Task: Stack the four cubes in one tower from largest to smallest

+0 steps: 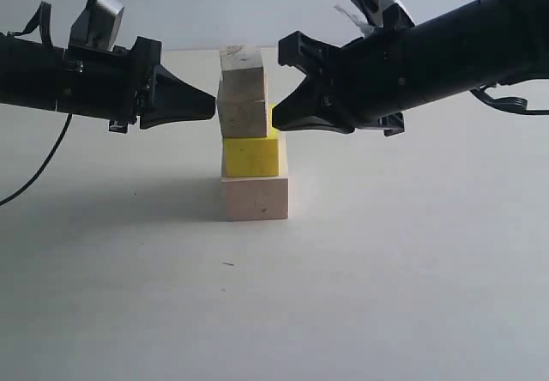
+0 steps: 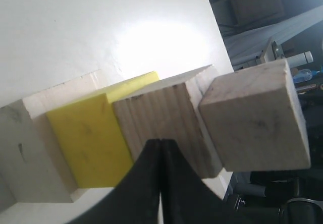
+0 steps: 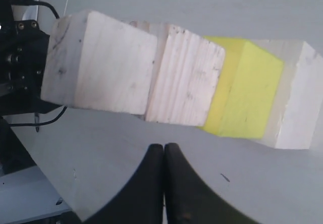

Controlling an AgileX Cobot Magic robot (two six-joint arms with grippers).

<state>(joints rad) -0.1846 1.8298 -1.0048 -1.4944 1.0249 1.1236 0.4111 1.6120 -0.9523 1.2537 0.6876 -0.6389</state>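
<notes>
As only the exterior shows, tower (image 1: 254,154) between left claw (image 1: 212,105), right claw (image 1: 275,118)

The tower (image 1: 249,136) stands on the table (image 1: 386,295), about midway between its left and right edges and well back from the near edge. The base cube (image 1: 256,196) rests on the table. The second cube (image 1: 250,156) sits on it, set toward the base's left side. The third cube (image 1: 243,115) lies on the second, reaching slightly past its left side. The top cube (image 1: 242,70) sits on the third. The left gripper (image 1: 210,105) is above the table just left of the third cube; the right gripper (image 1: 274,117) is just right of it. Whether either touches cannot be told.
</notes>
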